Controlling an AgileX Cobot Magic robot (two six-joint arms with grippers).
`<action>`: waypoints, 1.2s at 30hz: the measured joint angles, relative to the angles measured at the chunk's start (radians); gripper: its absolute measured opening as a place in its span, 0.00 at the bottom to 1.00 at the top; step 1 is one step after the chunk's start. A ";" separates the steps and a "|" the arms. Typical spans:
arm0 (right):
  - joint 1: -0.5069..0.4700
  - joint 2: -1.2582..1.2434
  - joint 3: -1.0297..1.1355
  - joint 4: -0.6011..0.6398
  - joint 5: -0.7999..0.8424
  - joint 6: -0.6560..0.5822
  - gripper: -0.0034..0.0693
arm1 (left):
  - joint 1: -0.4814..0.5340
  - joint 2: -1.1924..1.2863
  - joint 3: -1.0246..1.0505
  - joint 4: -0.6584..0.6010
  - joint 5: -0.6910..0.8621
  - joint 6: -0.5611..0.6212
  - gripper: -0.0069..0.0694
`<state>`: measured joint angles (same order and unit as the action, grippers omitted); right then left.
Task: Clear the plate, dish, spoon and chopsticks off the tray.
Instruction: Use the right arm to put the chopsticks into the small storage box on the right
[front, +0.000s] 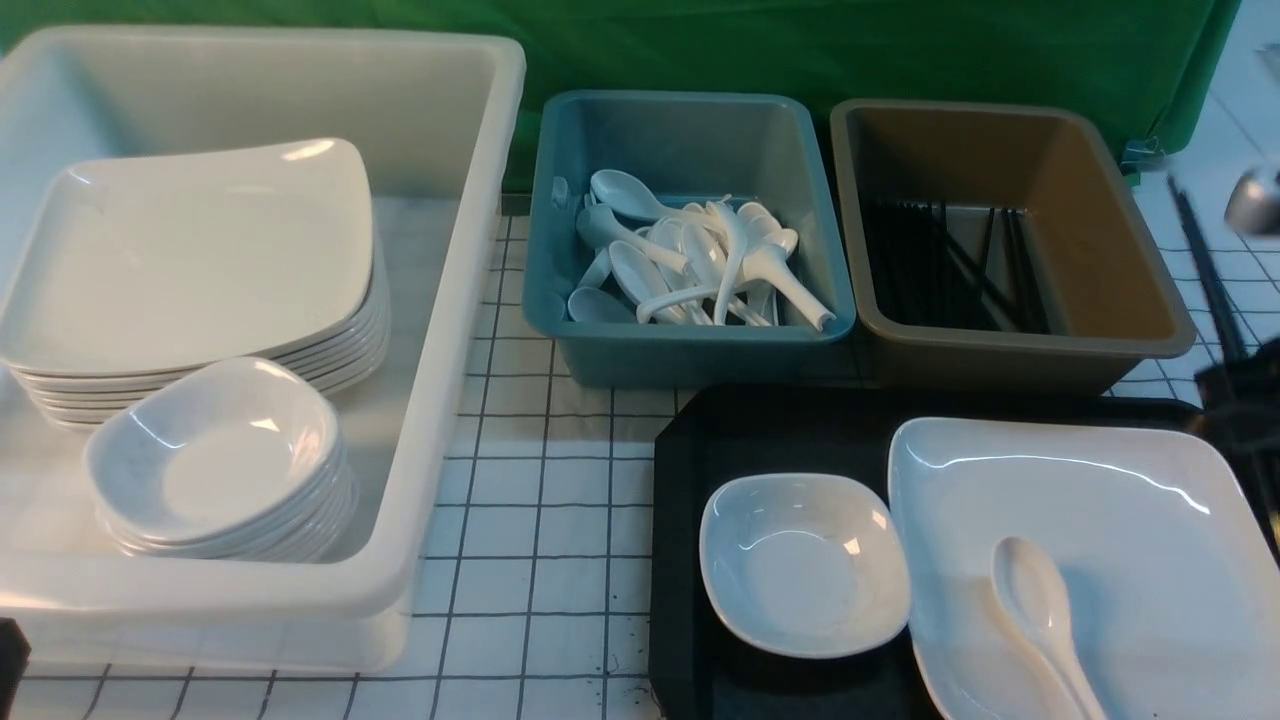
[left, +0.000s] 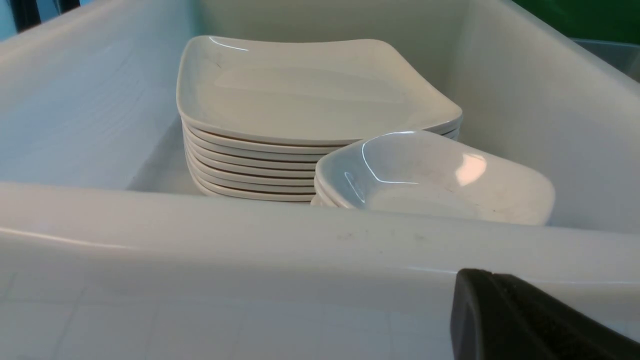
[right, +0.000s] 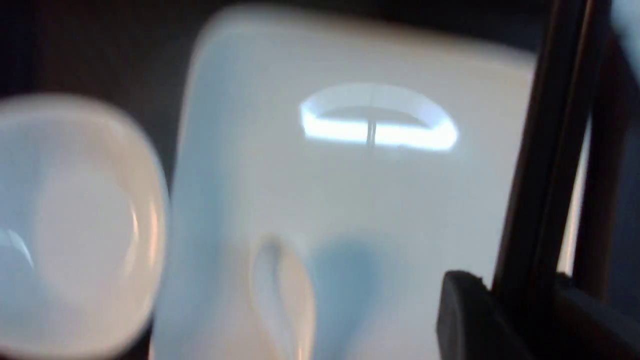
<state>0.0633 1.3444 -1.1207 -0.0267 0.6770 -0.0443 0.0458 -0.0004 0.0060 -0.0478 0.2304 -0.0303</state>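
Note:
The black tray (front: 780, 420) lies at the front right. On it the small white dish (front: 805, 565) sits left of the large white plate (front: 1100, 520), and the white spoon (front: 1035, 610) rests inside the plate. My right gripper (right: 520, 290) is shut on the black chopsticks (right: 545, 165), which stand lifted above the tray's right edge (front: 1205, 270). The right wrist view is blurred and looks down on the plate (right: 350, 200), the dish (right: 75, 225) and the spoon (right: 280, 295). My left gripper (left: 492, 280) is shut and empty, low in front of the white tub's near wall.
A deep white tub (front: 470, 300) at the left holds a stack of plates (front: 200, 250) and a stack of dishes (front: 215, 460). Behind the tray, a blue bin (front: 690, 355) holds several spoons and a brown bin (front: 1010, 360) holds several chopsticks.

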 joint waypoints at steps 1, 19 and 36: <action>0.000 -0.001 -0.018 0.000 -0.063 0.020 0.28 | 0.000 0.000 0.000 0.000 0.000 0.000 0.10; 0.000 0.513 -0.101 0.027 -0.959 0.093 0.31 | 0.000 0.000 0.000 0.000 0.000 0.000 0.10; 0.024 0.378 -0.101 0.027 -0.357 0.170 0.21 | 0.000 0.000 0.000 0.000 0.000 0.000 0.10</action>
<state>0.0872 1.7223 -1.2213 0.0000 0.3202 0.1253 0.0458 -0.0004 0.0060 -0.0478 0.2304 -0.0303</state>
